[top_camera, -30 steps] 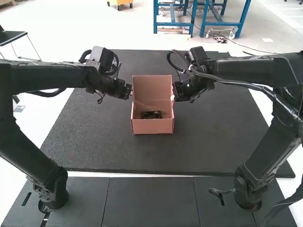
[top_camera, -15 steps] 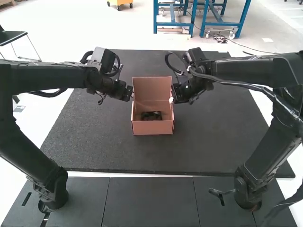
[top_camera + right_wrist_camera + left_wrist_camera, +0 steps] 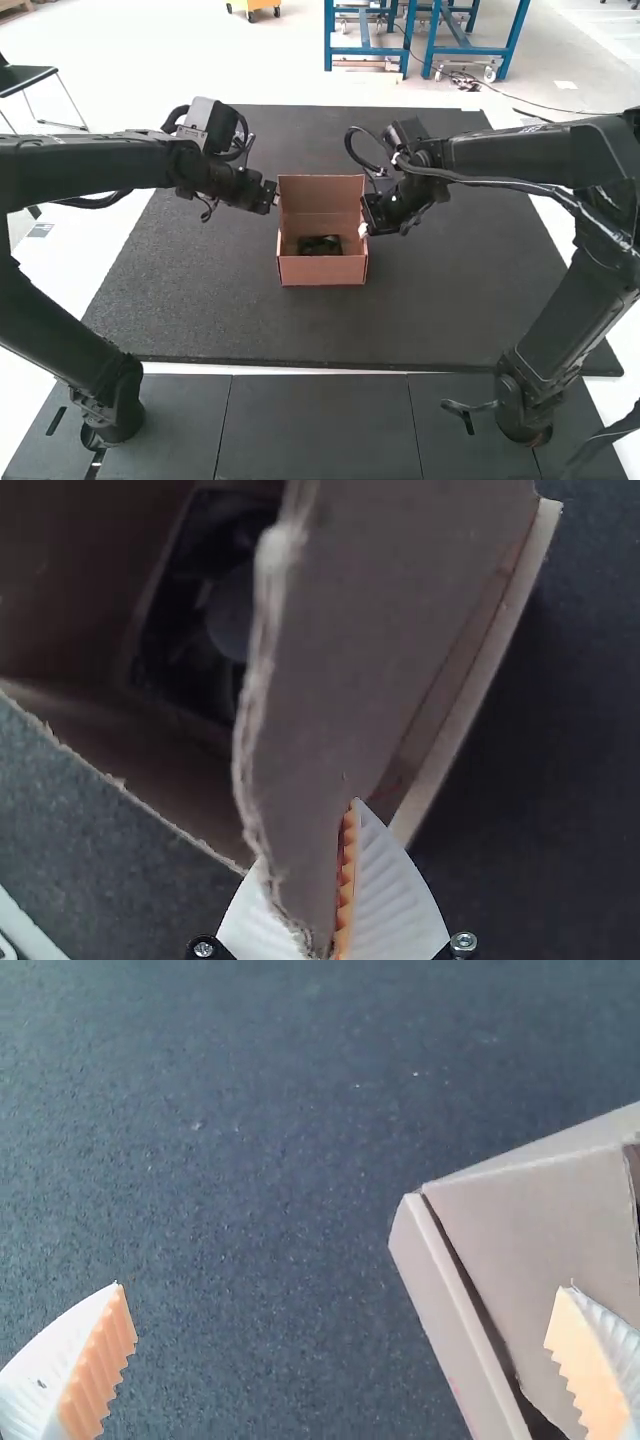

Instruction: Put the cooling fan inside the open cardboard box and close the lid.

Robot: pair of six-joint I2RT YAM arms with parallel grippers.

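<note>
1. Cooling fan (image 3: 320,243): flat on the floor of the cardboard box (image 3: 322,268), on the black mat (image 3: 200,280).
2. Lid (image 3: 320,190): raised at the back wall, box open on top.
3. Left gripper (image 3: 268,197): fingers spread wide at the lid's left corner, gripping nothing.
4. Right gripper (image 3: 368,222): pinched tight on the lid's right side flap (image 3: 380,680).

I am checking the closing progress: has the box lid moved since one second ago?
Yes. The lid has tipped forward and down toward the box's front wall, which stayed in place. The right hand grips its side edge.
</note>
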